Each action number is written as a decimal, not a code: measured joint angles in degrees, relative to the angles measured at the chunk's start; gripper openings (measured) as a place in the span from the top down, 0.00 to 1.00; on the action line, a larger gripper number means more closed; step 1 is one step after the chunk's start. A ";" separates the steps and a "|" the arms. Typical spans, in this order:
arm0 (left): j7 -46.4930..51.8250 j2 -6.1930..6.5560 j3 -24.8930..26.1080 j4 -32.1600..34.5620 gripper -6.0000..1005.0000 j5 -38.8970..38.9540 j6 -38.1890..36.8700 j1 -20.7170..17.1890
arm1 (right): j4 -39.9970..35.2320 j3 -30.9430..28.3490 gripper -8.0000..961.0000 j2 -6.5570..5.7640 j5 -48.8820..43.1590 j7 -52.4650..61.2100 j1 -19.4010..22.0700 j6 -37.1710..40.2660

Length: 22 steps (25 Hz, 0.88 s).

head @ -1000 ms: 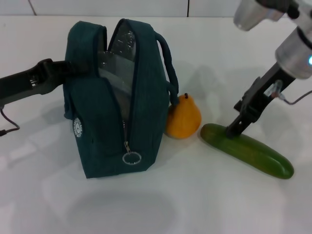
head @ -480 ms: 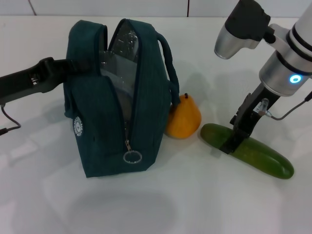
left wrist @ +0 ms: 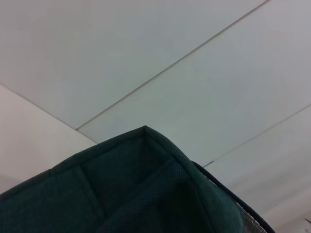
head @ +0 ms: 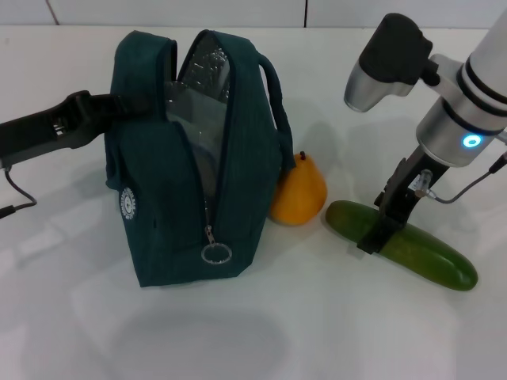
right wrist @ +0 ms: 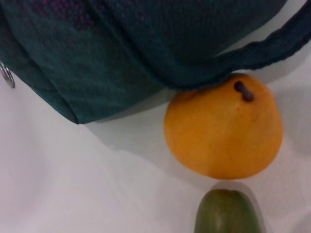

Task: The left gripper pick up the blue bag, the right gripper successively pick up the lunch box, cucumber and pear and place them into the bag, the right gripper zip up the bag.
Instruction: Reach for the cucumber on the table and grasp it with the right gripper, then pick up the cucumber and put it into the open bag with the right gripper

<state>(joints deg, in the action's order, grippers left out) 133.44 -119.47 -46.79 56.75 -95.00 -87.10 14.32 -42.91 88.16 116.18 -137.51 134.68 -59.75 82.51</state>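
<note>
The blue bag (head: 186,182) stands upright on the white table with its top unzipped. The clear lunch box (head: 194,91) shows inside against the foil lining. My left gripper (head: 111,109) reaches in from the left and is shut on the bag's upper side edge, which fills the bottom of the left wrist view as the blue bag (left wrist: 136,194). The pear (head: 299,192) rests against the bag's right side. The cucumber (head: 432,257) lies to the right of the pear. My right gripper (head: 377,234) is down on the cucumber's left part. The right wrist view shows the pear (right wrist: 223,128) and the cucumber (right wrist: 226,213) tip.
The ring zipper pull (head: 214,254) hangs low on the bag's front end. One loop handle (head: 273,95) arches over the pear. White table (head: 198,332) stretches in front of the bag, and a wall runs along its far edge.
My right arm moved mainly downward. Its gripper dropped lower onto the cucumber. The bag, pear and left arm have barely moved.
</note>
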 joint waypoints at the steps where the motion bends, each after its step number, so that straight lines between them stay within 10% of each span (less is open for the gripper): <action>1: 0.00 -0.01 -0.02 0.00 0.95 0.00 0.00 0.02 | 0.04 0.70 0.11 0.00 0.21 0.01 0.05 -0.42; 15: -0.02 -0.06 0.08 -0.78 0.95 0.01 0.08 0.09 | 0.91 2.36 0.21 -0.01 1.12 0.12 -0.69 -1.48; 17: -0.02 -0.03 0.11 -0.77 0.95 0.01 0.08 0.09 | -0.22 1.95 0.35 -0.18 0.90 0.51 -0.70 -1.11; 22: -0.02 0.09 0.13 -0.78 0.95 0.09 -0.01 0.00 | -8.59 -5.91 0.35 -0.57 -2.62 1.18 1.20 4.50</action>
<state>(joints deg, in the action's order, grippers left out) 133.42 -119.38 -46.66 55.97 -94.91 -87.10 14.32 -51.51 82.24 115.61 -140.13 135.86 -58.55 87.01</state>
